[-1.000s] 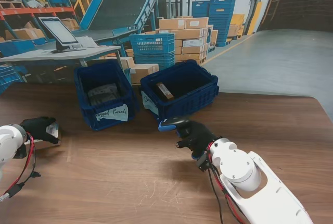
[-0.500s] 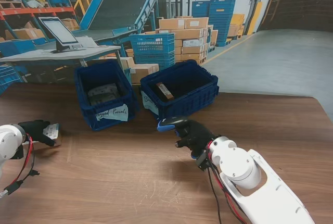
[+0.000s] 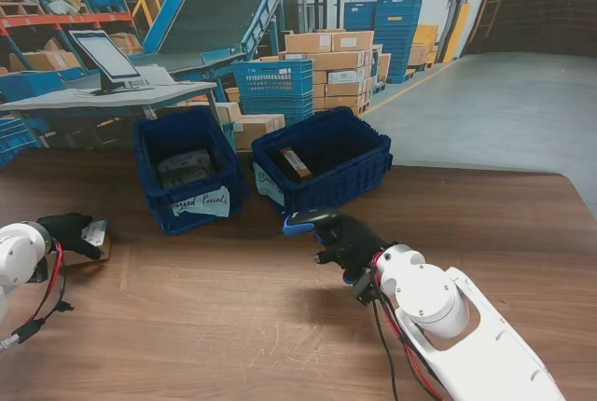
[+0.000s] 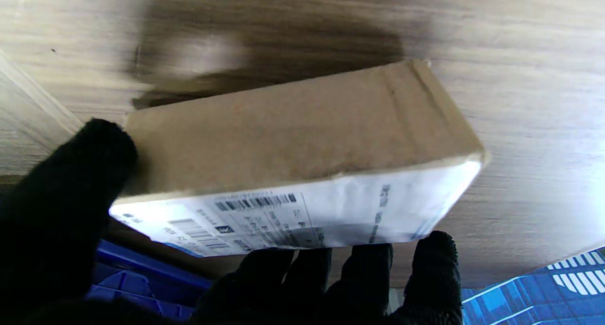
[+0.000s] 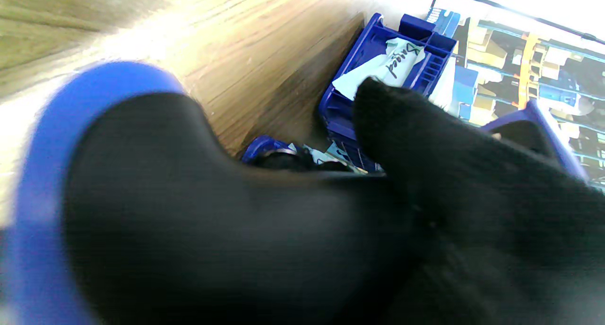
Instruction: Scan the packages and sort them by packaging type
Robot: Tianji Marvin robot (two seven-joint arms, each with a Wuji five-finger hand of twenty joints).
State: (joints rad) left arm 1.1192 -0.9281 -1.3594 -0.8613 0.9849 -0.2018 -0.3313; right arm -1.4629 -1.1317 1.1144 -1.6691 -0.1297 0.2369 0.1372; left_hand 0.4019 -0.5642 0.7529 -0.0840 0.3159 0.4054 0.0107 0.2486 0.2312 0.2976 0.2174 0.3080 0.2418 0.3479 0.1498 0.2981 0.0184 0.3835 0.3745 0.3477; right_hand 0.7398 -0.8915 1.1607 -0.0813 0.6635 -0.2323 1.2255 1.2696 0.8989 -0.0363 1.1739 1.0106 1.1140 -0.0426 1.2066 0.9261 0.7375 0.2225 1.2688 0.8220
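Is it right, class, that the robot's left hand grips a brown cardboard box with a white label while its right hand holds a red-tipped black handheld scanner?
Not quite. The black handheld scanner in the right hand has a blue tip, not red, as the stand view shows. The rest stands: the left hand grips the brown cardboard box with a white label.

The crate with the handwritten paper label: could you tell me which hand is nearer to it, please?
Right. The right hand, holding the scanner, sits just right of the labelled crate; the left hand holds the box farther left.

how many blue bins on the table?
2. Left bin, with a handwritten label, stands beside the right bin; both on the table's far side. None seem hidden.
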